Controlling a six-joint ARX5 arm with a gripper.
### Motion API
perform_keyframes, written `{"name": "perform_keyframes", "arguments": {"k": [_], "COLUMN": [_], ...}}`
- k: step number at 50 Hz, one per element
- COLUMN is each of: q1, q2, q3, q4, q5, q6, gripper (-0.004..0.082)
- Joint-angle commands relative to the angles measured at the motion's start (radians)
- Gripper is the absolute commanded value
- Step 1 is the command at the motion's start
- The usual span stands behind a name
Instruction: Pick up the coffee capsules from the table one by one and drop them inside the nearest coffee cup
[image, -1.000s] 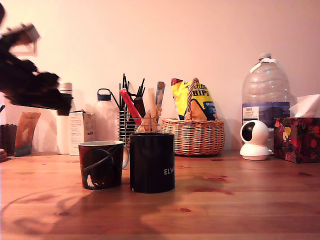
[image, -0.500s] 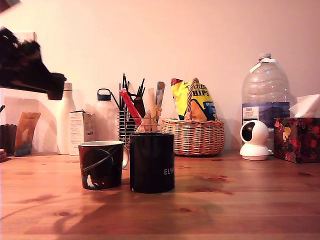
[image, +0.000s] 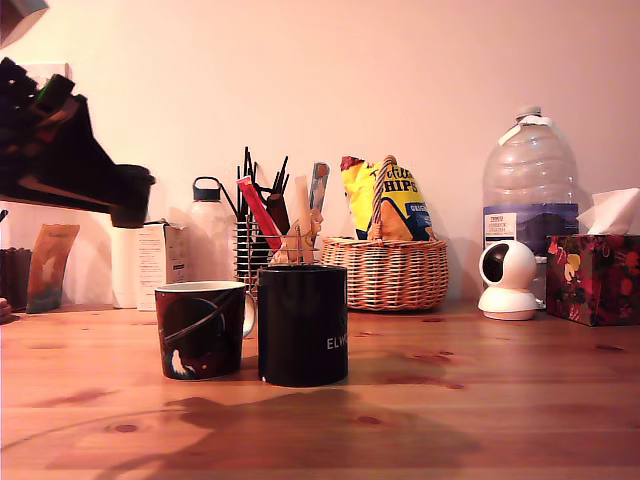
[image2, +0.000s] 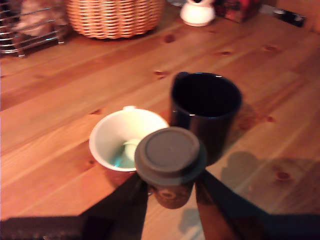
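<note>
**Mia:** On the tabletop (image: 520, 400) I count two mugs. One is the coffee cup (image: 201, 329), dark and shiny with pale swirly lines. The other is a plain black mug (image: 303, 325) with white letters. In the exterior view they stand just beside each other, the coffee cup on the left.

**Ben:** How many coffee capsules?

**Mia:** Two. The dark brown capsule (image2: 170, 160) is up in the air, held by the tool (image2: 170, 192). The pale green capsule (image2: 128, 151) lies inside the coffee cup, down on its white bottom.

**Ben:** How wide is the tool?

**Mia:** Only a little way apart. Its two dark fingers (image2: 132, 197) press the sides of the brown capsule, one on each side, with the flat lid facing the wrist camera.

**Ben:** Where is it?

**Mia:** High up. In the exterior view it hangs well above the tabletop, to the left of the coffee cup. In the wrist view the capsule covers part of the cup's rim.

**Ben:** What else is there?

**Mia:** At the back I see one wicker basket (image: 390, 272) with a chips bag, one wire rack (image: 262, 250), one big water jug (image: 531, 200), one small white camera (image: 508, 280) and one tissue box (image: 593, 278).
</note>
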Motion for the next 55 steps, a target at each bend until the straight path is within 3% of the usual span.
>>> {"name": "perform_keyframes", "arguments": {"k": [1, 7, 25, 47, 55], "q1": [0.0, -0.003, -0.025, -0.029, -0.029], "q2": [-0.005, 0.016, 0.163, 0.39, 0.48], "q3": [-0.011, -0.008, 0.086, 0.385, 0.498], "q4": [0.014, 0.034, 0.018, -0.245, -0.348], "q5": [-0.006, -0.045, -0.048, -0.064, -0.072], "q6": [-0.005, -0.006, -0.005, 0.005, 0.035], "gripper": [0.0108, 0.0108, 0.0108, 0.0108, 0.0108]}}
